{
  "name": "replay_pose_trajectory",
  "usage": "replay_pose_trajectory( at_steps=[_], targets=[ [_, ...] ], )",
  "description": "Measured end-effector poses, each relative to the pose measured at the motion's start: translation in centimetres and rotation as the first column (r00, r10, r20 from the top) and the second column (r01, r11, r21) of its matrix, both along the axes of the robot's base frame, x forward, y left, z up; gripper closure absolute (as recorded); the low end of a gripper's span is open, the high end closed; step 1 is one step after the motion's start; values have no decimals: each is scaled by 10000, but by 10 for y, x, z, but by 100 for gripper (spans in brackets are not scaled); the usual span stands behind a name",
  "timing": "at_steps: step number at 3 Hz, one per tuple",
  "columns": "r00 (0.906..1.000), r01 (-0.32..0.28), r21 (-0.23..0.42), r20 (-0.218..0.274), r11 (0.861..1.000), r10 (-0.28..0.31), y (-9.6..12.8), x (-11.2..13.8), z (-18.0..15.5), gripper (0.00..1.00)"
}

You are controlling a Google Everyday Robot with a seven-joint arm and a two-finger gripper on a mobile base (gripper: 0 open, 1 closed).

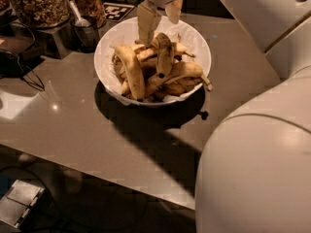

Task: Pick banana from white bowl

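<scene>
The step in hand looks like the reach, with the grasp itself not yet made. The gripper (160, 29) hangs over the far side of the bowl (106, 57), low enough to meet the top of the heap, and no fruit has been lifted. The jaws stand well apart, one lower than the other. The lower one touches or all but touches the fruit at the back of the heap; the higher one is clear in the air. Nothing is held between them. The banana (164, 52), mottled brown and standing nearly on end with a dark spot low on it, is in the bowl near the middle of the heap, just below and in front of the gap between the jaws. A paler banana (132, 73) leans across the heap to its left, close beside it. The next move probably calls for a small shift toward the near side and a short descent, so the jaws straddle the banana's raised upper end. They should then close across its narrow width and lift straight up. The fruit is packed close, so a neighbour may get pinched or dragged along. The bowl sits on the counter (73, 125), with the jars (39, 4) well apart at the back left.
</scene>
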State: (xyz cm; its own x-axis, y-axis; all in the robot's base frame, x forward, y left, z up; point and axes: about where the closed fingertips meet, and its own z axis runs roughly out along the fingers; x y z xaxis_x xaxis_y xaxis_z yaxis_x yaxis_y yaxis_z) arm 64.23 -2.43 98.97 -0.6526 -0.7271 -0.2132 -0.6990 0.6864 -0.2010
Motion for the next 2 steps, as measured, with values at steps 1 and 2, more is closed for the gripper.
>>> replay_pose_trajectory(
  at_steps=[1,2],
  targets=[
    [9993,136,79,-349,9999,-134,-9,0,-12,35],
    [9981,176,89,-587,9998,-170,-14,0,-22,35]
  ],
)
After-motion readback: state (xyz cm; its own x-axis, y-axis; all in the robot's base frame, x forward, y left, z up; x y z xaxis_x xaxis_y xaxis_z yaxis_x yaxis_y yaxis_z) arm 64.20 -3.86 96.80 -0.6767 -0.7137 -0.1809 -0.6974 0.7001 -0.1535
